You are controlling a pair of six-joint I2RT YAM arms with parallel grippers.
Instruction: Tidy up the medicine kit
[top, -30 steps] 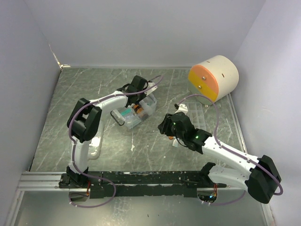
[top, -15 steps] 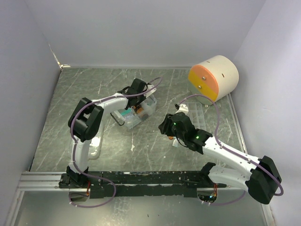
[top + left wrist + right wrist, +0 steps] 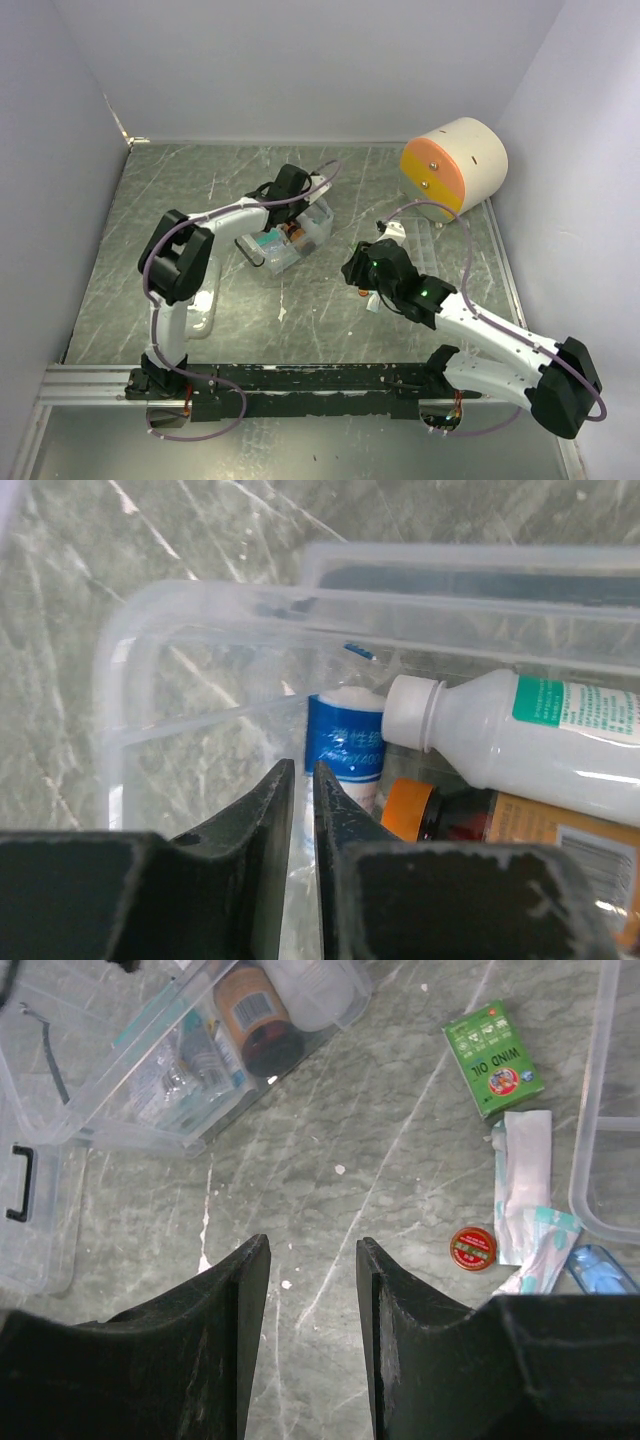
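Three pale walls [image 3: 300, 70] ring a marbled table [image 3: 330, 310] bearing the medicine kit [image 3: 275, 250].

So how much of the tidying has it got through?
Partly. A white bottle and others already lie in the medicine kit, where the left gripper looks nearly shut and empty. The right gripper hangs open and empty. Left loose on the table: green Wind Oil box, red tin, sachets. The lid lies off.

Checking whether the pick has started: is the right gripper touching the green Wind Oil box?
Apart. In the right wrist view the right gripper is open, with bare tabletop between its fingertips and the green Wind Oil box.
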